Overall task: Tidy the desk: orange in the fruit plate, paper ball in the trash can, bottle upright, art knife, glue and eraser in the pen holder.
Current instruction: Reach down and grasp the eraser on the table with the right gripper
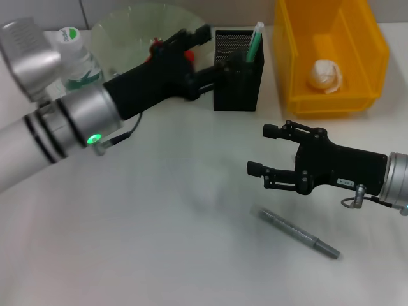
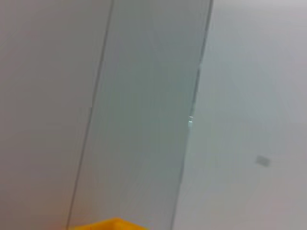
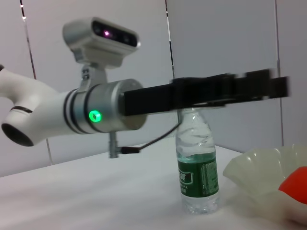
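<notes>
My left gripper reaches over the fruit plate to the black mesh pen holder, fingers spread and nothing visible between them. The orange lies in the plate, mostly hidden behind the arm. A green and white stick, seemingly the glue, stands in the holder. The bottle stands upright at the back left. The paper ball lies in the yellow trash can. My right gripper hovers open above the slim grey art knife on the table. The eraser is out of view.
From the right wrist the bottle, the plate, the orange and the left arm above them show. Only a wall and a yellow corner appear in the left wrist view.
</notes>
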`<state>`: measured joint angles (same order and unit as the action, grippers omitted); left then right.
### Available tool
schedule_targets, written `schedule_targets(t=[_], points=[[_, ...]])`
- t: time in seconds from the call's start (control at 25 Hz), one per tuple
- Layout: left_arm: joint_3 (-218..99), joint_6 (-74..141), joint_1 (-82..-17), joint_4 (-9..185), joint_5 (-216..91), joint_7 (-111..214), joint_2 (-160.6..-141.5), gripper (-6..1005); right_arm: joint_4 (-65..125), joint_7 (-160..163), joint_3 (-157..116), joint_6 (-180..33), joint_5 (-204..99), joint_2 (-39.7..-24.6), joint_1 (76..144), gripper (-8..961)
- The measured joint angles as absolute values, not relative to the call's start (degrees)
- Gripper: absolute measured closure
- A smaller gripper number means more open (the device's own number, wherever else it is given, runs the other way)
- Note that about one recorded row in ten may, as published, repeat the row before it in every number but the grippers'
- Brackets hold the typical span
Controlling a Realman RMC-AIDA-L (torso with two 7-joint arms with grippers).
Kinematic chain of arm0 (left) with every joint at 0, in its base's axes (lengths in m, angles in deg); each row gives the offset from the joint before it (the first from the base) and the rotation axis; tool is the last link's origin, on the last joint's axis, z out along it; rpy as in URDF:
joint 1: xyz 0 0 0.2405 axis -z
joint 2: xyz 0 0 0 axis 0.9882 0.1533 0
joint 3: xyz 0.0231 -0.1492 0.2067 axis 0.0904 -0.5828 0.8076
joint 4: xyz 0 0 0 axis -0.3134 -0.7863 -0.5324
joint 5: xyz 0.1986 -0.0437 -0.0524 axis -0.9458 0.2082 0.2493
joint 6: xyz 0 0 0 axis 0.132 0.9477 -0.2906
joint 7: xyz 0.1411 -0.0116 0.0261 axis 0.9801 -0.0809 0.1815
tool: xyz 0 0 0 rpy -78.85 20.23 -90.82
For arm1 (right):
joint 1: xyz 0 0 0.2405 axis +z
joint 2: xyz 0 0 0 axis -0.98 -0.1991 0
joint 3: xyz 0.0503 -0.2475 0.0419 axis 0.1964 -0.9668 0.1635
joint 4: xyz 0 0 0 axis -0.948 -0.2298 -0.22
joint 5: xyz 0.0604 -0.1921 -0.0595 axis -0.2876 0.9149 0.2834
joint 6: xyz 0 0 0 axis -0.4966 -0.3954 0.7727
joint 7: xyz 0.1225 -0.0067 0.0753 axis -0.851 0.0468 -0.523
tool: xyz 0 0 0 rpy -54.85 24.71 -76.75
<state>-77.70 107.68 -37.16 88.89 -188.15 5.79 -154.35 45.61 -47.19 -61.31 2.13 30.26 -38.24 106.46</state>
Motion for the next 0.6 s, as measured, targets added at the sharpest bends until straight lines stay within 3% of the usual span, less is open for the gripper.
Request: schedule_targets(t=[0.6], points=[[-71.0,126.17,-45.87,73.79,-193.5,4.07,-154.23,157,45.7,-47.19,-61.31,2.12,30.26,-38.06,106.89,218]])
